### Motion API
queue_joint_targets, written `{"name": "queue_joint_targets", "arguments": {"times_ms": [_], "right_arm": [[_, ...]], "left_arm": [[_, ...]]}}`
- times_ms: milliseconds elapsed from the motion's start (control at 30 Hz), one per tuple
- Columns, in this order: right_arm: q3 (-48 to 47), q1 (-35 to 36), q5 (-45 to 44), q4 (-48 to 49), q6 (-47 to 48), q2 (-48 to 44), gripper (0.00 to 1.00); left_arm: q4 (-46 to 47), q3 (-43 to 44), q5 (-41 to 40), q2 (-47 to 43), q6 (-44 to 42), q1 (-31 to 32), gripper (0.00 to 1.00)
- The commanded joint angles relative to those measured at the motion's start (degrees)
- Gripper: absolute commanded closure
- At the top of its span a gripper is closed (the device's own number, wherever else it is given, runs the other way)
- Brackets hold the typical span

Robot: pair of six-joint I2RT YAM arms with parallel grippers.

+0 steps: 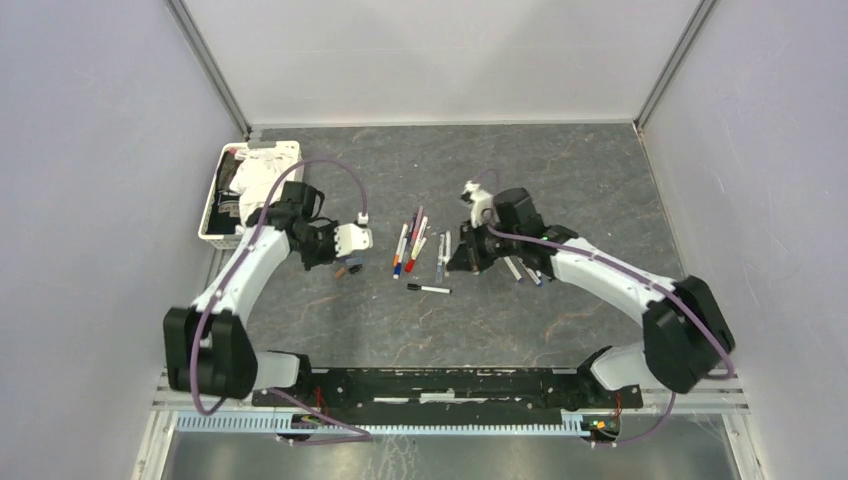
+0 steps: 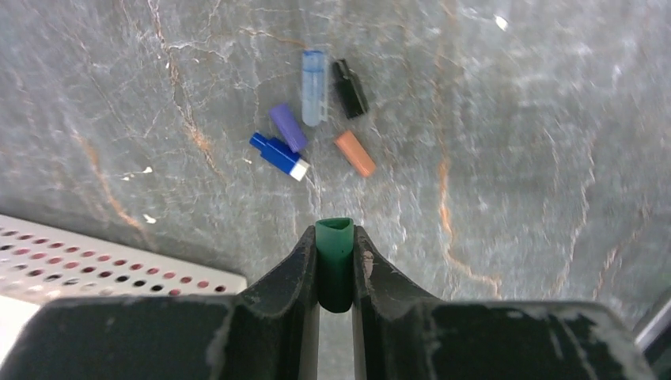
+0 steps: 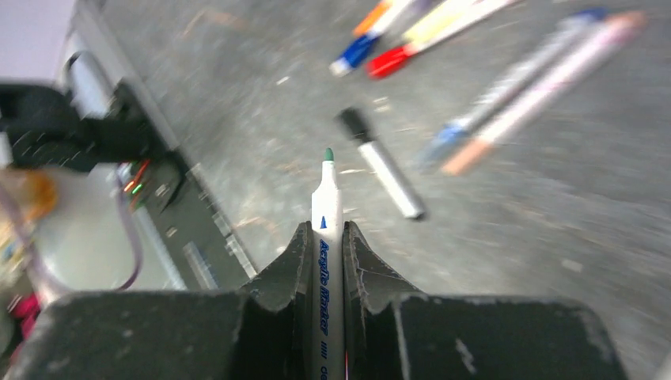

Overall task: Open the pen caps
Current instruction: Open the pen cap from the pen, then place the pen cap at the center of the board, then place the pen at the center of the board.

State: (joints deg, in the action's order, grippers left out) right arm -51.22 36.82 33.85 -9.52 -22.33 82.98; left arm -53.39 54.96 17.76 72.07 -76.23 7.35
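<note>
Left pincer (image 2: pixel 335 237) clamped on a green cap (image 2: pixel 335 265); right pincer (image 3: pixel 326 237) clamped on the uncapped green marker (image 3: pixel 327 206).
Each pair of fingers is kept apart only by what it pinches. The green cap points forward out of the left pincer, probably bound for the loose pen caps (image 2: pixel 316 119) just ahead of it: pale blue, black, purple, blue and orange. The marker juts forward from the right pincer with its tip bare, gripped by the barrel, a hold suited to pulling a cap off. A black-capped pen (image 3: pixel 380 162) lies just ahead, other capped pens (image 3: pixel 506 87) farther off, likely next.
</note>
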Motion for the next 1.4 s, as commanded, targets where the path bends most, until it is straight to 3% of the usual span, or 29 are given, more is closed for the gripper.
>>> {"name": "queue_joint_targets", "arguments": {"times_ms": [0, 233, 633, 767, 967, 1133, 1167, 1200, 1367], "right_arm": [[2.6, -5.8, -17.7, -3.8, 2.9, -6.8, 1.00], [9.3, -15.5, -31.2, -2.5, 2.5, -12.6, 1.00], [13.4, -16.6, -45.4, 6.0, 1.2, -8.7, 1.00], [12.4, -17.3, -48.4, 6.3, 1.9, -6.4, 1.00], [13.4, -17.9, -52.0, 6.8, 1.5, -4.4, 0.98], [15.9, -19.5, -52.4, 8.7, 1.5, -3.6, 0.94], [16.1, -19.8, -52.4, 9.0, 1.6, -3.3, 0.94], [16.2, -20.0, -52.2, 9.1, 1.8, -2.9, 0.93], [16.6, -20.8, -51.3, 9.1, 2.4, -0.9, 0.92]], "left_arm": [[9.4, 4.7, 3.9, 8.3, 16.1, -1.0, 0.98], [18.7, 9.5, 5.1, 19.3, 28.6, -0.5, 0.95], [23.1, 9.2, 2.7, 29.7, 31.4, 1.3, 0.77], [22.9, 8.8, 3.6, 28.8, 31.5, 1.3, 0.69], [18.4, 10.3, 5.5, 24.6, 30.9, 1.3, 0.42], [12.8, 14.0, 8.0, 20.0, 31.8, 0.9, 0.37], [11.6, 14.9, 8.9, 19.2, 32.3, 0.6, 0.26], [9.5, 16.1, 10.0, 18.4, 32.9, 0.2, 0.22], [1.8, 21.4, 14.2, 14.7, 34.7, -0.7, 0.15]]}}
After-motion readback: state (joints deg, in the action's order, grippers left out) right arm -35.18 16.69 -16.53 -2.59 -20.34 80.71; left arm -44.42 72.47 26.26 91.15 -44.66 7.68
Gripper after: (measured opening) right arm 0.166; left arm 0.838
